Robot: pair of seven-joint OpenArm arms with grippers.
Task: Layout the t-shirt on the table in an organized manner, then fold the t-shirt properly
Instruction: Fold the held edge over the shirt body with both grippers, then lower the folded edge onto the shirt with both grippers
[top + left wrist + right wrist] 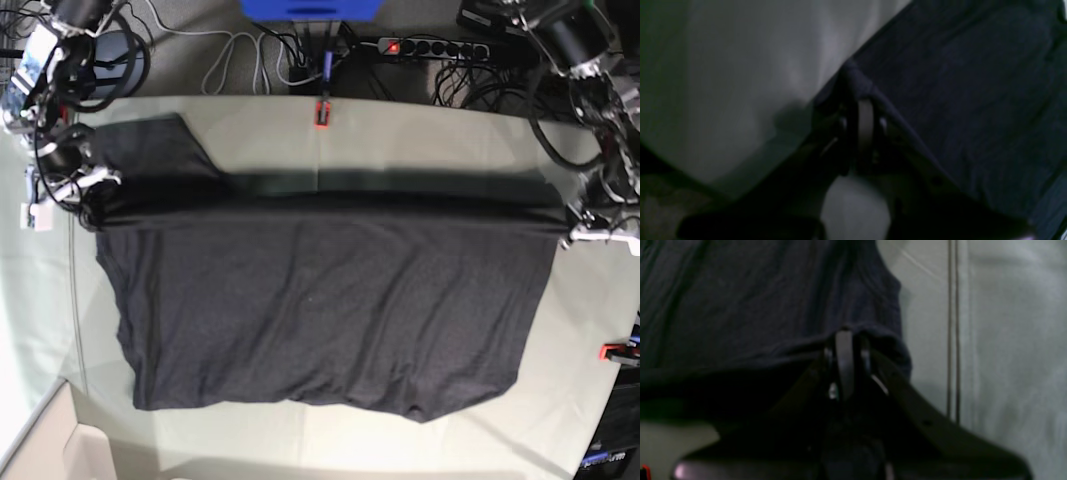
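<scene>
Left gripper (863,87) clamped on t-shirt (320,300) edge; right gripper (847,335) likewise; shirt stretched across table (420,135), near far edge.

The shirt (320,310), plain charcoal side up with no print showing, is stretched taut across the table (420,140), its far edge a straight line between the two sets of fingertips and its body draped toward the near edge, lightly creased. A sleeve (160,150) lies flat on the pale cloth just past the right fingers, and the near hem sags unevenly. At each end a bunched corner of dark fabric sits pinched between the fingers.
</scene>
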